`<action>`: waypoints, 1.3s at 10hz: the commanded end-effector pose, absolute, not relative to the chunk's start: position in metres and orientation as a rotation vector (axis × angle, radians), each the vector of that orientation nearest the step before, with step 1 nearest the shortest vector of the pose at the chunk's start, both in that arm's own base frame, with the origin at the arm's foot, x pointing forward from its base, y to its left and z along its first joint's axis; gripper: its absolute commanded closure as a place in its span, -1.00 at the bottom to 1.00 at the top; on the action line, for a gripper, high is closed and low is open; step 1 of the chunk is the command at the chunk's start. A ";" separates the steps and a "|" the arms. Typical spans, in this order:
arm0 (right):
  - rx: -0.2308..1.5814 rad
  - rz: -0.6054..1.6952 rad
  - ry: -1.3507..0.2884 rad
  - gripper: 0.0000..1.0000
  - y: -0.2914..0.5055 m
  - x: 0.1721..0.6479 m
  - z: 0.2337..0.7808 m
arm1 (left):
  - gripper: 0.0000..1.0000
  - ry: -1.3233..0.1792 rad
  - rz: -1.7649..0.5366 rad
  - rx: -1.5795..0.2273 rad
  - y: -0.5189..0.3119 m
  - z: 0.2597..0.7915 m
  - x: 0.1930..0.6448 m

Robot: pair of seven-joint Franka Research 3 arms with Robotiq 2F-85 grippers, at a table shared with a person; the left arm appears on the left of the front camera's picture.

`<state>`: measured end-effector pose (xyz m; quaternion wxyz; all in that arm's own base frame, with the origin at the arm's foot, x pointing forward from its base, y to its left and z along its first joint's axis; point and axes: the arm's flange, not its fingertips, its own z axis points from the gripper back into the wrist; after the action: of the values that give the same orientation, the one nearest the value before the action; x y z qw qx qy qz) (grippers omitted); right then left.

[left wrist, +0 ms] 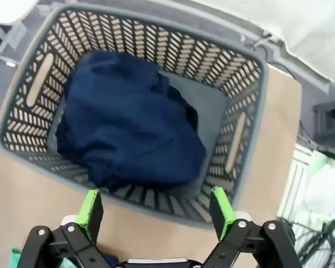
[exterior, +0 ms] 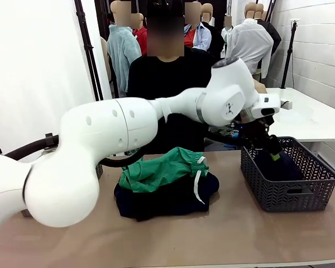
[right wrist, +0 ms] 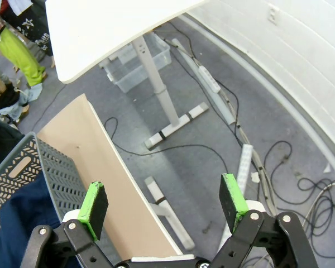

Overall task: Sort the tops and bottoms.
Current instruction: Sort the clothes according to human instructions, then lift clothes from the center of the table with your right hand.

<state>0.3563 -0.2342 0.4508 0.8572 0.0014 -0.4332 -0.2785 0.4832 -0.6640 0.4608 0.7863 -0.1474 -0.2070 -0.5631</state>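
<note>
The bright green bottoms (exterior: 162,167), with a white drawstring (exterior: 198,187), lie in the middle of the table on top of a dark navy garment (exterior: 167,204). My left arm reaches across to the right. Its gripper (exterior: 268,148) hangs open just above the grey lattice basket (exterior: 301,192). In the left wrist view the gripper (left wrist: 156,206) holds nothing, and a navy garment (left wrist: 128,134) lies loose in the basket (left wrist: 257,84) below it. My right gripper (right wrist: 163,204) is open and empty, off the table's right edge, over the floor.
A person in black stands at the far side, behind the pile. A white side table (exterior: 307,111) stands at the back right. Cables and a table leg (right wrist: 156,84) are on the floor under my right gripper. The basket's corner (right wrist: 22,167) shows beside it.
</note>
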 end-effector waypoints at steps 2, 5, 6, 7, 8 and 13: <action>0.006 -0.592 -0.905 -1.00 -0.233 0.357 0.452 | -1.00 -0.362 -1.282 -0.202 -0.640 0.503 0.479; 0.006 -0.592 -0.905 -1.00 -0.233 0.357 0.452 | -1.00 -0.431 -1.309 -0.135 -0.600 0.525 0.456; 0.006 -0.592 -0.905 -1.00 -0.233 0.357 0.452 | -1.00 -0.359 -1.286 -0.184 -0.632 0.521 0.474; 0.006 -0.592 -0.905 -1.00 -0.233 0.357 0.452 | -1.00 -0.359 -1.286 -0.184 -0.632 0.521 0.474; 0.006 -0.592 -0.905 -1.00 -0.233 0.357 0.452 | -1.00 -0.359 -1.286 -0.184 -0.632 0.521 0.474; 0.006 -0.592 -0.905 -1.00 -0.233 0.357 0.452 | -1.00 -0.440 -1.275 -0.067 -0.585 0.539 0.485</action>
<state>0.3563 -0.2343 0.4508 0.8571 0.0013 -0.4332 -0.2786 0.4849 -0.6209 0.5252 0.7777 -0.0563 -0.1774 -0.6004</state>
